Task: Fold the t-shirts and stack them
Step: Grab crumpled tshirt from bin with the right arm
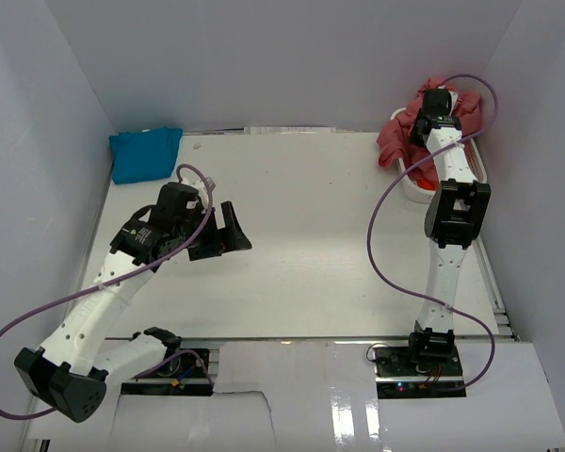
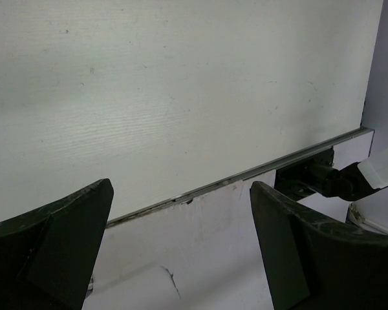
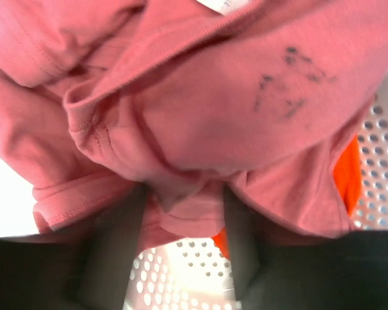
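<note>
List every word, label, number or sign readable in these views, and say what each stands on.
No text can be read in any view.
Rose-red t-shirt: dark marks on the fabric, smudged, not legible as letters.
White tag at the top edge of the right wrist view: cut off, nothing legible.
Left arm: small pale markings on the black housing, too small to read.

The white table point(image 1: 301, 235) is carrying only a few things. A folded turquoise t-shirt point(image 1: 146, 153) is lying at its far left corner, against the wall. A white basket point(image 1: 412, 188) is sitting at the far right corner, well apart from it. The left arm's base point(image 1: 174, 363) and the right arm's base point(image 1: 431, 353) are standing at the near edge.
</note>
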Controlling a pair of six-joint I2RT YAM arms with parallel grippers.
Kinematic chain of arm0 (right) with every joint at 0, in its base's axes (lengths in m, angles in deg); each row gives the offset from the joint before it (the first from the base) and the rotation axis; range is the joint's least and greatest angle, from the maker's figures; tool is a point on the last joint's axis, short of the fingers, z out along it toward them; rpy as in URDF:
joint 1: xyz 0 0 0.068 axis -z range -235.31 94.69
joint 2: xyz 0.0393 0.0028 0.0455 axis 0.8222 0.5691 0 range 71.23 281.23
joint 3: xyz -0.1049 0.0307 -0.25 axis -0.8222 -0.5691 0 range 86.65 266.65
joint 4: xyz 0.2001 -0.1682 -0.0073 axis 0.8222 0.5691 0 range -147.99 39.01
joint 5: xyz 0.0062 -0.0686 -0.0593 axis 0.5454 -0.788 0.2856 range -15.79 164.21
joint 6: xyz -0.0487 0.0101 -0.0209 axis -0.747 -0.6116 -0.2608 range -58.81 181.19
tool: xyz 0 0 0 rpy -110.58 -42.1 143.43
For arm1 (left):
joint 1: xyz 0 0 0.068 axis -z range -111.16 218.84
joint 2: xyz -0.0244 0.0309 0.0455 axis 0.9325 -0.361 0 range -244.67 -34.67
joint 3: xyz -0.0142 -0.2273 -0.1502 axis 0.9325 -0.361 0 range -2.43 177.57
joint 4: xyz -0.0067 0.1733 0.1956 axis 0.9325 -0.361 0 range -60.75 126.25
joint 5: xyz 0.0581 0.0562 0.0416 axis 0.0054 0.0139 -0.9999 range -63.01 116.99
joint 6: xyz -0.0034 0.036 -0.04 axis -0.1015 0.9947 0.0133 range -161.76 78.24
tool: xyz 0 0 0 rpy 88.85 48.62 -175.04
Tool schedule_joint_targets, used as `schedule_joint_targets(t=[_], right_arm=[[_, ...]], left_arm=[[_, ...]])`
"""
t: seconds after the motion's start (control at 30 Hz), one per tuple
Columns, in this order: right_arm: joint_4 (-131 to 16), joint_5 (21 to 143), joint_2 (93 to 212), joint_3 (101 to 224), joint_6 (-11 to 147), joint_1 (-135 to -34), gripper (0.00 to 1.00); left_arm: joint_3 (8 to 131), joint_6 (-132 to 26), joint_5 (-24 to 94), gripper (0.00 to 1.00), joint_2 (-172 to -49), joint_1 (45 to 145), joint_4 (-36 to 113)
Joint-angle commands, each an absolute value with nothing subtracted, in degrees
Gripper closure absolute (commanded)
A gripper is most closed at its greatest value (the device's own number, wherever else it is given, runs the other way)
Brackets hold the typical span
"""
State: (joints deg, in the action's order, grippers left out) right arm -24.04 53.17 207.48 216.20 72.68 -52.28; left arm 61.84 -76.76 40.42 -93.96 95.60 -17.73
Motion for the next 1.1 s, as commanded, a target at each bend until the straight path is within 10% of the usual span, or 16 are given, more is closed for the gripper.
schedule_joint_targets(t=[0.0, 0.3, 0.4, 0.43, 1.07], right_arm=[[-28.28, 54.78, 206.06, 216.56, 71.65, -51.97, 0.39], [-30.31, 53.91, 207.73, 216.98, 70.07, -51.88, 0.34], [-31.45, 54.35, 208.87, 217.78, 70.24, -51.88, 0.58], [-31.88, 54.26, 209.13, 218.21, 70.85, -51.88, 0.91], [-30.48, 86.66, 181.99, 214.53, 75.07, -55.31, 0.92]], left_arm=[[61.29, -77.26, 39.99, 0.02, -92.42, 95.64, -17.28], [60.94, -77.79, 40.17, 0.02, -92.59, 95.64, -16.93], [60.94, -77.88, 40.26, 0.02, -92.59, 95.64, -16.93], [60.94, -78.05, 40.35, 0.02, -92.77, 95.64, -16.93], [62.7, -78.32, 41.14, 0.02, -90.84, 95.64, -16.66]])
